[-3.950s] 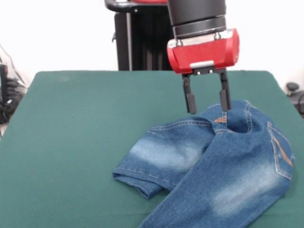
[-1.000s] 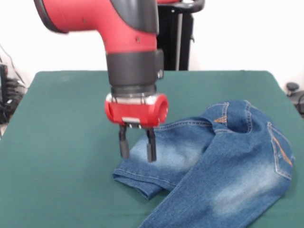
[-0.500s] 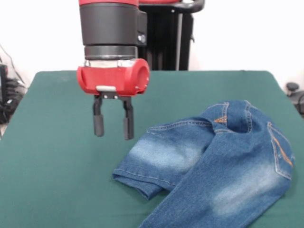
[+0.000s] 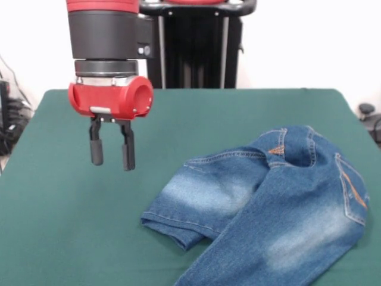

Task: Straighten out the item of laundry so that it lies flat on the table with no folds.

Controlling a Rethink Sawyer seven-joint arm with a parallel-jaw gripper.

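The blue denim jeans, the item of laundry [image 4: 262, 208], lie at the right of the green table [image 4: 77, 220], rumpled. One leg folds across toward the left with its hem near the front, and the other runs off the lower edge. The waistband bunches up at the far right. My gripper [image 4: 111, 159] hangs above the table to the left of the jeans, clear of the cloth. Its two black fingers [image 4: 96, 152] point down with a gap between them, open and empty.
Bare green table spreads to the left and behind the jeans. A dark object [image 4: 366, 110] sits past the table's right edge, and cables [image 4: 9, 128] lie beyond the left edge.
My gripper has come down and moved left, away from the jeans, with nothing in it. The jeans lie as before.
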